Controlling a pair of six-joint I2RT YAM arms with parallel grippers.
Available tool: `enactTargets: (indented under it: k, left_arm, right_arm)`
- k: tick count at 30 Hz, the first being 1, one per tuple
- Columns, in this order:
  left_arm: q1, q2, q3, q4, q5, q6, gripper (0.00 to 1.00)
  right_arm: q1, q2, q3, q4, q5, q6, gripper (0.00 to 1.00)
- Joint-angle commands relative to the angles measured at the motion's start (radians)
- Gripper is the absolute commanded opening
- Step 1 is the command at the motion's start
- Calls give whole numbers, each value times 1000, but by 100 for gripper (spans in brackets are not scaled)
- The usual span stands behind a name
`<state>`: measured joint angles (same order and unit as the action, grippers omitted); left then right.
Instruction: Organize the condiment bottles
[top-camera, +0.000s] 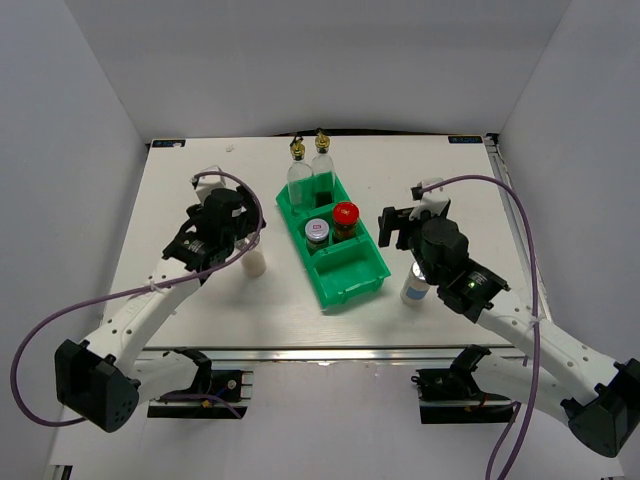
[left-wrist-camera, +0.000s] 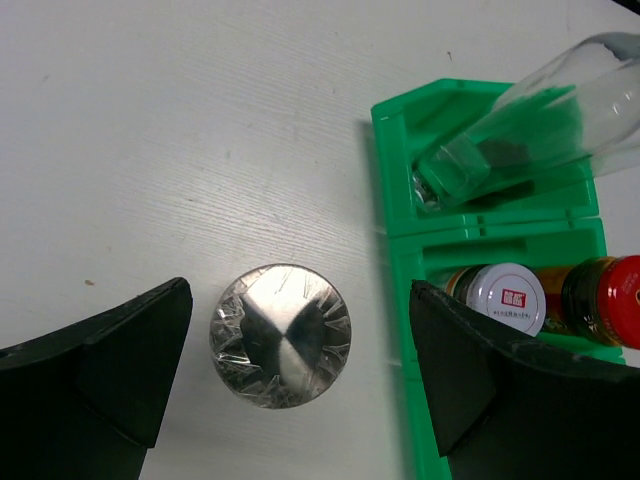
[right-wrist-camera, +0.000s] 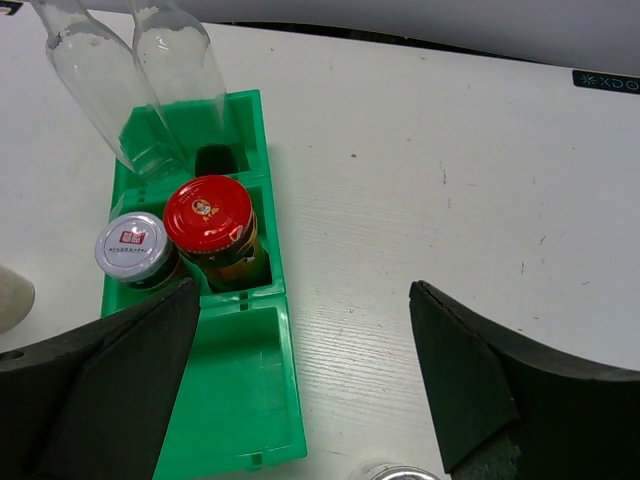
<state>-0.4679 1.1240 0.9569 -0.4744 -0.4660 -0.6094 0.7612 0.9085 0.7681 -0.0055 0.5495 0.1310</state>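
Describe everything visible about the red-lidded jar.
The red-lidded jar stands upright in the middle compartment of the green tray, close beside the white-lidded jar; whether the two touch cannot be told. Its glossy red lid carries a small round emblem. The body below looks dark, with a yellowish label. It rises above the tray wall.

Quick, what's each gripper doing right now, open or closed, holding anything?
Left gripper: open, lined up on a shaker, not gripping it.
Right gripper: open, holding nothing.
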Motion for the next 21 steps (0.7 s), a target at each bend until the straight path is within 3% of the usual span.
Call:
enactTargets:
  k: [1, 10, 21]
  left_arm:
    - [-5, 3, 40, -55, -79, 5, 98]
    - [-5, 59, -13, 16, 47, 37, 98]
    - [-8, 106, -27, -1, 30, 37, 98]
  right_arm:
    - [-10, -2, -9, 53, -5, 7, 89]
    - [-33, 0, -18, 55, -33, -4, 89]
    - [-48, -3, -18, 45, -36, 1, 89]
